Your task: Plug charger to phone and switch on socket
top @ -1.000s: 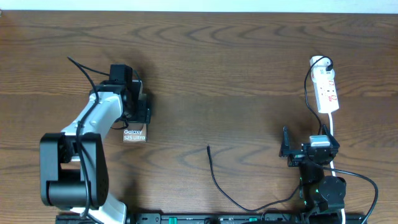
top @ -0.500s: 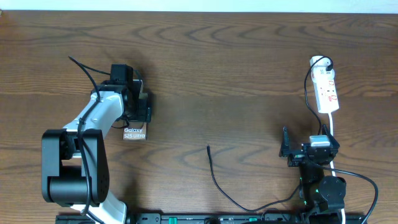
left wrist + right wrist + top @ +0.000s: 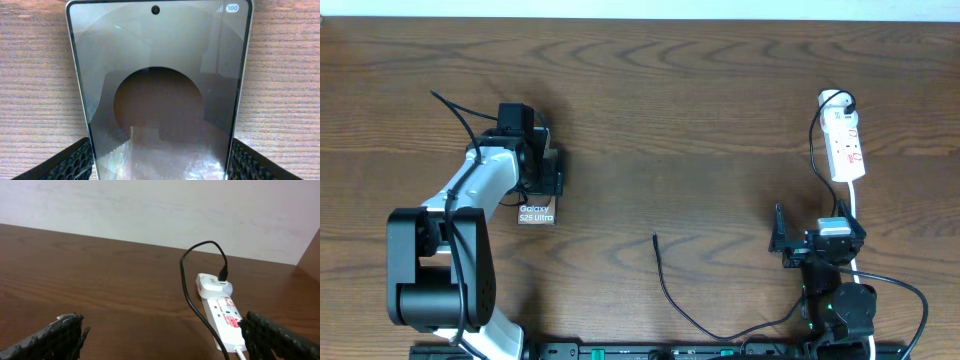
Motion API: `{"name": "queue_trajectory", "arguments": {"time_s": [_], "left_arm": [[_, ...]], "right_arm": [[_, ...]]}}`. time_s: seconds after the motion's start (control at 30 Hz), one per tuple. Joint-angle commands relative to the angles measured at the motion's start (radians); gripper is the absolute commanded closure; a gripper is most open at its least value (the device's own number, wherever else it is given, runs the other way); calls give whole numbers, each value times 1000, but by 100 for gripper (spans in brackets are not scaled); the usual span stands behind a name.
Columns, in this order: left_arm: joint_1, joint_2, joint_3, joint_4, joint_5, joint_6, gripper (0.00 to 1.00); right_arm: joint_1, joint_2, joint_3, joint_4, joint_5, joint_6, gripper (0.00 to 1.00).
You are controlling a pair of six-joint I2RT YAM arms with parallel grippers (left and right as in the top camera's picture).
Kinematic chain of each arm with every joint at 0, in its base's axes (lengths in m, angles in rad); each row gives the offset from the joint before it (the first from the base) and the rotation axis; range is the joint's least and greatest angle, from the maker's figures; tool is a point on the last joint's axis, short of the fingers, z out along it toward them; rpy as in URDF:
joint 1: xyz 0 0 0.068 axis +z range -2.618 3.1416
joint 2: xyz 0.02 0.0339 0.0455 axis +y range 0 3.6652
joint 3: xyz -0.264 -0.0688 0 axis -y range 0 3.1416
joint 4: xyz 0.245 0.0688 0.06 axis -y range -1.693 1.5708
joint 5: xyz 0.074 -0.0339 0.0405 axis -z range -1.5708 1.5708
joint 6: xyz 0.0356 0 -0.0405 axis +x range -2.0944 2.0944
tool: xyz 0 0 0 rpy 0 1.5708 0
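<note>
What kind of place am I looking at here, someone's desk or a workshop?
Probably a robotics test bench, not a home desk: two robot arms at the edge of a wooden table, a plain wall behind, and a phone, charger cable and power strip.

left arm (image 3: 470, 190): white link, black joints, black cable | right arm (image 3: 832, 262): all black | left gripper fingers (image 3: 65, 162): black, meshed texture

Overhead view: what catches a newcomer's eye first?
The left pincer straddles the phone on the left side of the table. The charger tip lies loose mid-table, not plugged into the phone. The white socket sits far right.
</note>
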Motion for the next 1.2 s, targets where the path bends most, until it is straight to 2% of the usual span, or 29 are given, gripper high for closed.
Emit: {"name": "queue_trajectory", "arguments": {"time_s": [0.0, 0.8, 0.83, 0.87, 0.9, 0.97, 1.17], "left_arm": [[3, 10, -5, 1, 6, -5, 93], [3, 69, -6, 10, 6, -5, 93], [3, 69, -6, 9, 6, -5, 91], [3, 69, -6, 9, 6, -5, 83], [3, 69, -6, 9, 6, -5, 66], [3, 69, -6, 8, 6, -5, 50], [3, 69, -6, -2, 6, -5, 27]], "right_arm": [[1, 0, -1, -4, -2, -6, 1], [1, 0, -1, -4, -2, -6, 1], [1, 0, -1, -4, -2, -6, 1], [1, 0, -1, -4, -2, -6, 1], [1, 0, -1, -4, -2, -6, 1], [1, 0, -1, -4, -2, -6, 1], [1, 0, -1, -4, -2, -6, 1]]}}
